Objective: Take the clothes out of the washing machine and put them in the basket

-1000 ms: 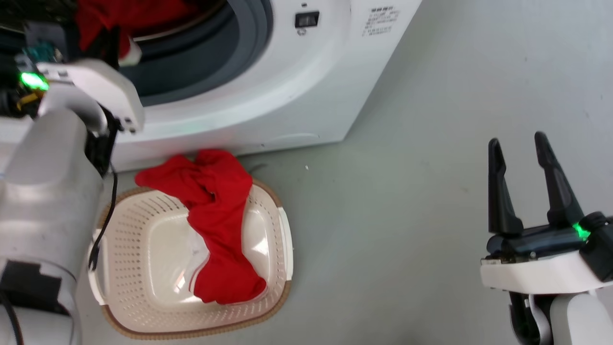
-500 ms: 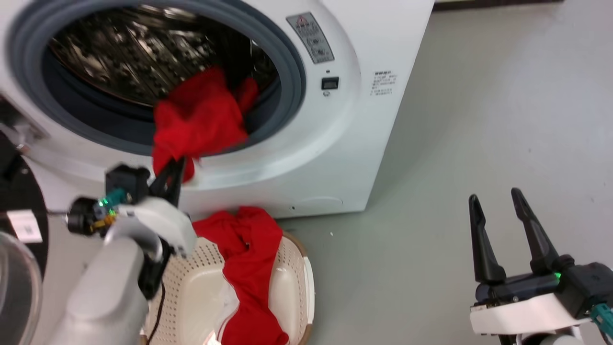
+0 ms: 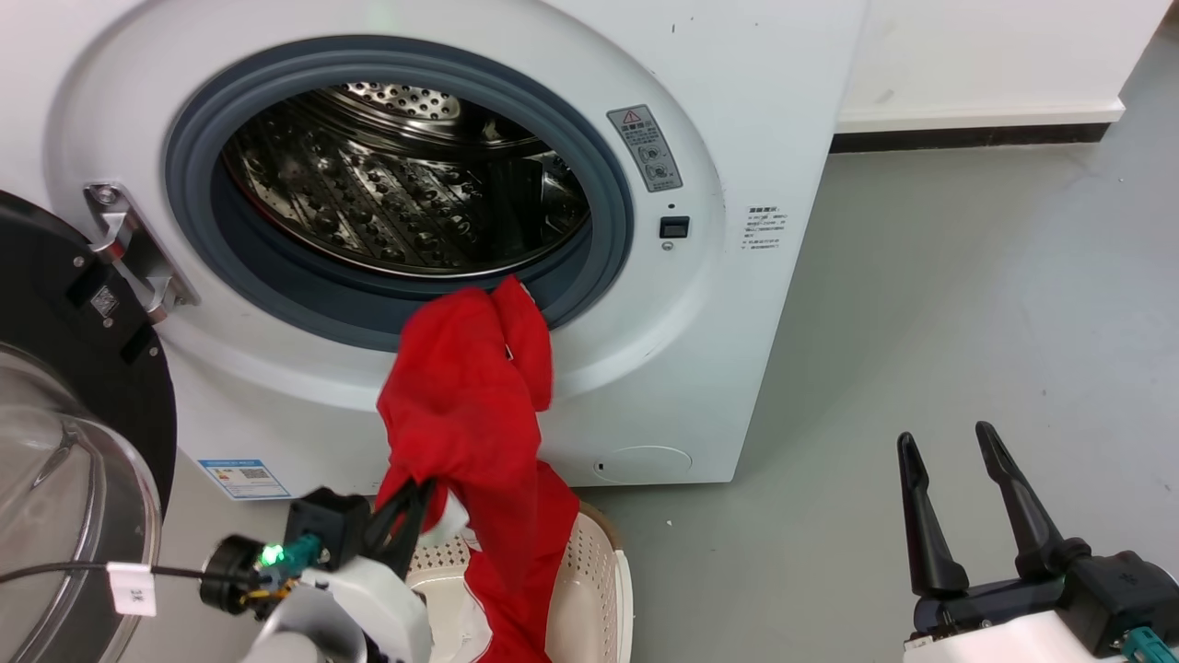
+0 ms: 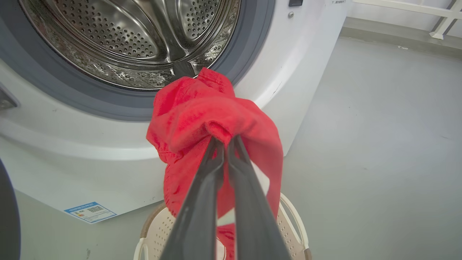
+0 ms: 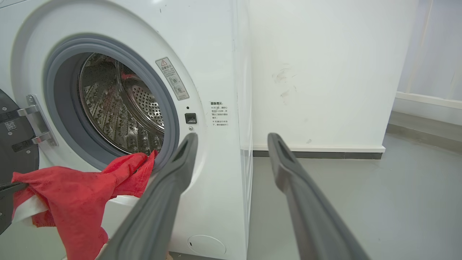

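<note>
The washing machine [image 3: 728,304] stands with its round opening uncovered and its steel drum [image 3: 396,193] bare inside. One of the red clothes [image 3: 461,387] hangs from the lower grey ring of the opening down to my left gripper [image 3: 410,506]. That gripper [image 4: 225,139] is shut on a bunch of the garment [image 4: 209,112], just above the cream basket [image 3: 599,580]. A second red garment [image 3: 520,589] lies in the basket. My right gripper [image 3: 946,436] stands open over the floor to the right, holding nothing. Its wrist view shows the hanging garment [image 5: 72,187] at lower left.
The machine's glass porthole door [image 3: 55,414] is swung open at the far left, close to my left arm. Grey floor [image 3: 921,304] stretches to the right of the machine. A white wall with a dark skirting [image 3: 967,138] runs behind.
The head camera has tilted up, showing the whole opening. My left gripper has pulled the red garment out of the drum; only its upper end still rests on the ring.
</note>
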`<state>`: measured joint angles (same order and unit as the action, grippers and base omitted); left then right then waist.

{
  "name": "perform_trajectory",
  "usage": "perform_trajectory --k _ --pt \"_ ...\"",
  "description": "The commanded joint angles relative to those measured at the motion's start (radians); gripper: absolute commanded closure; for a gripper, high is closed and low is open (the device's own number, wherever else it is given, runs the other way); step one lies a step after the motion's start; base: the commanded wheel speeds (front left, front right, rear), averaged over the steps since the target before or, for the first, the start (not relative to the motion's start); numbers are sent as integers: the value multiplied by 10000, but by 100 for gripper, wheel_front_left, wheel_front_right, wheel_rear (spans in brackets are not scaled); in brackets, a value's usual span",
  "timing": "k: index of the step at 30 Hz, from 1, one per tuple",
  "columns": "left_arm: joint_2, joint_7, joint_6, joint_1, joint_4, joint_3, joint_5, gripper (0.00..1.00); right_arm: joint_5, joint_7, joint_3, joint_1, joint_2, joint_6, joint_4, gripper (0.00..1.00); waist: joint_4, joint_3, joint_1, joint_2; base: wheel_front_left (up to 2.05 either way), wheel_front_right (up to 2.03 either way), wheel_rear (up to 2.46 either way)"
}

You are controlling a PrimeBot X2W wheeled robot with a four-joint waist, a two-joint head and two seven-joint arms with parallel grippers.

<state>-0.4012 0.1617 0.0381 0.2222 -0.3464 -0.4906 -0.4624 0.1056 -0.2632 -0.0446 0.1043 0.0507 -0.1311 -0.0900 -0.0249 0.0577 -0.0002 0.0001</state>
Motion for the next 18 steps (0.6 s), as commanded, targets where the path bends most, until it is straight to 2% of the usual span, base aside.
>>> perform_trajectory --k 1,9,18 --pt "-21 -95 -85 -319 260 -76 -69 100 -19 -24 -19 65 -8 7 8 0 53 -20 2 -1 0 0 0" --pt "204 -192 -54 -678 -41 -381 -176 100 -50 -24 -104 -349 -9 7 -109 0 -123 546 2 -1 0 0 0" --pt "918 271 314 195 -2564 -542 -386 100 -48 -24 -112 -1182 -9 7 -282 0 -696 2015 2 -1 0 0 0"
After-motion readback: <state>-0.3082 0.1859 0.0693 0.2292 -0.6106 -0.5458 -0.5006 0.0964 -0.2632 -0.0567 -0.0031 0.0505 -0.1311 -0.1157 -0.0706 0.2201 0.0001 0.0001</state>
